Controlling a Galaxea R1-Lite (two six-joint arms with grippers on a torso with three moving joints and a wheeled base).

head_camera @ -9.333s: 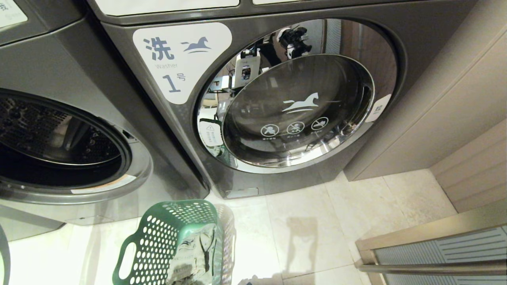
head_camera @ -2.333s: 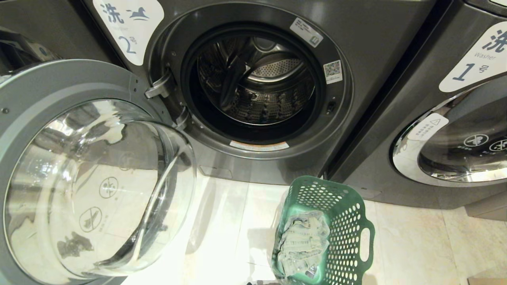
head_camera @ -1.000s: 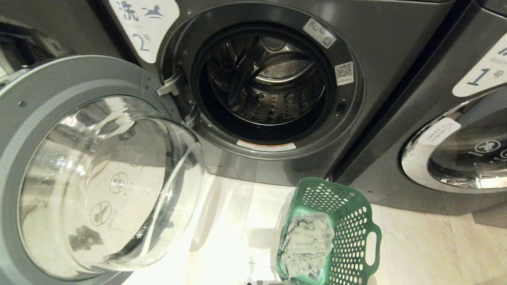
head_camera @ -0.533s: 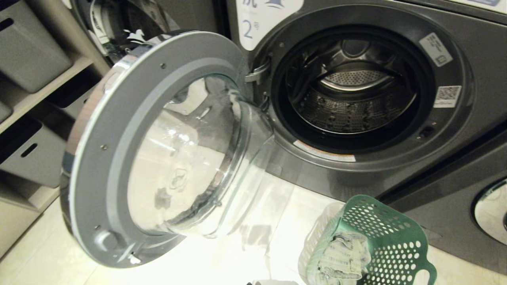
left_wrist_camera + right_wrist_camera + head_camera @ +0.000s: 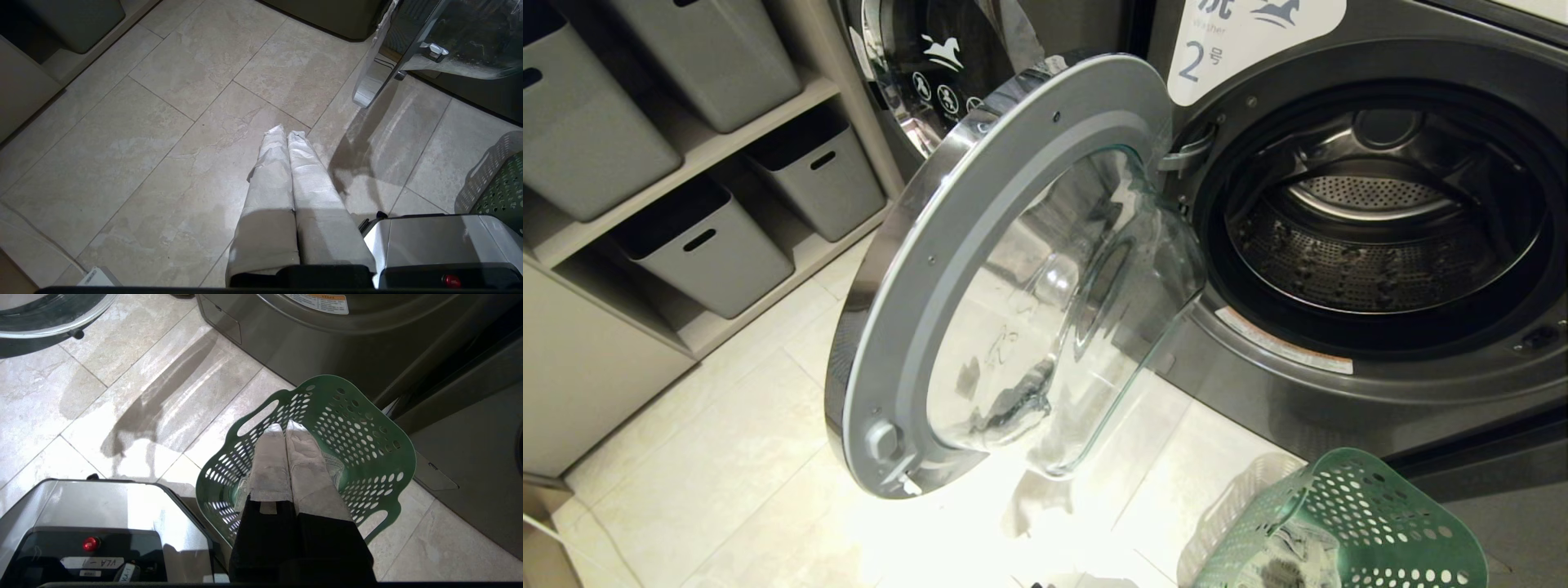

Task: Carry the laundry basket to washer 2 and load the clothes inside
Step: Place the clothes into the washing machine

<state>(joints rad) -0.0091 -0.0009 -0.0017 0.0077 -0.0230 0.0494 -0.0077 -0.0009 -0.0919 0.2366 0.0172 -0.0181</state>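
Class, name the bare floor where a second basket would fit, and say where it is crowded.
Bare tiles lie between the shelf bins and the open door. Crowded: the strip between washer 2 and the laundry basket.

Drum mouth of washer 2 (image 5: 1372, 237) gapes unobstructed at right; swung-out door (image 5: 1013, 278) blocks centre frame.

Four grey bins (image 5: 707, 249), three washers (image 5: 1372, 220), one basket (image 5: 1372, 523).
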